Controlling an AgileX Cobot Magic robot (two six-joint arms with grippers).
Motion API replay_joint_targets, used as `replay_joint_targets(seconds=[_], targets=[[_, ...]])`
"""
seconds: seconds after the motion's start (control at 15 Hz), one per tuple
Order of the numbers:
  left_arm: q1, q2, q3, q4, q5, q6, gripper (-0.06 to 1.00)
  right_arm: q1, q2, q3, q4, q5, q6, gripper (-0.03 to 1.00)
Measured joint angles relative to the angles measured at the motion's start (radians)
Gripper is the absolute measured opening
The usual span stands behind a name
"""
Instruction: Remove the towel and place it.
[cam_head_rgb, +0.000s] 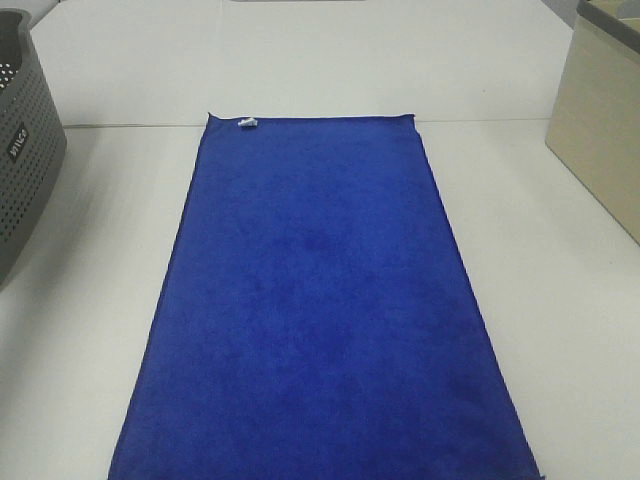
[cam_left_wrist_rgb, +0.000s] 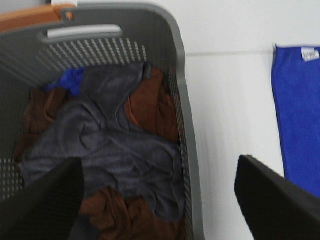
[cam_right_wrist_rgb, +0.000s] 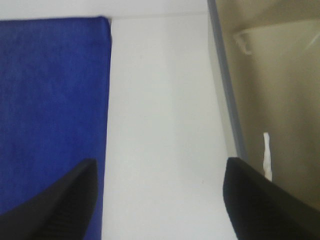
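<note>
Towel (cam_head_rgb: 325, 310) lies flat along the counter (cam_head_rgb: 540, 260) middle, reaching its near edge. Plush, limp and light, it should bunch easily; pinch a far corner. Both jaws are spread, holding nothing.

We see bright, even light overhead, soft faint shadows, a washed-out white table (cam_head_rgb: 520, 300), both wrist views blurred, fingers (cam_left_wrist_rgb: 45, 205) out of focus

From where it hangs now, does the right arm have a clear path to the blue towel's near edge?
Probably yes. The right gripper hangs open over bare table, with the towel lying flat right beside it and nothing between them; the beige bin sits on the other side.
</note>
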Motion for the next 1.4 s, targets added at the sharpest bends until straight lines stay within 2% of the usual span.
replay_joint_targets(seconds=[0.13,0.2,0.33,0.67,0.73,0.87,1.2,1.27,1.4], targets=[[0.0,-0.183,0.275,-0.001,0.002,0.012,0.77,0.0,-0.206,0.235,-0.018,0.001,0.0,0.7],[0.0,-0.42,0.518,0.016,0.004,0.015,0.77,0.002,-0.421,0.438,-0.058,0.004,0.0,0.7],[0.0,-0.611,0.696,0.038,-0.022,0.025,0.77,0.002,-0.569,0.554,-0.085,0.005,0.0,0.7],[0.0,-0.926,0.978,0.117,-0.111,0.03,0.77,0.002,-0.957,0.908,-0.037,0.005,0.0,0.7],[0.0,-0.993,1.047,0.135,-0.167,0.029,0.77,0.002,-1.025,0.977,-0.034,0.001,0.0,0.7],[0.0,-1.105,1.156,0.141,-0.296,0.029,0.77,0.002,-1.154,1.101,-0.025,-0.078,0.0,0.7],[0.0,-1.279,1.387,0.144,-0.52,0.013,0.76,0.002,-1.352,1.243,-0.022,-0.131,-0.053,0.7],[0.0,-1.312,1.438,0.133,-0.533,0.001,0.76,0.002,-1.387,1.251,-0.019,-0.149,-0.058,0.7],[0.0,-1.358,1.453,0.108,-0.505,-0.002,0.76,0.002,-1.442,1.253,-0.019,-0.149,-0.061,0.7]])
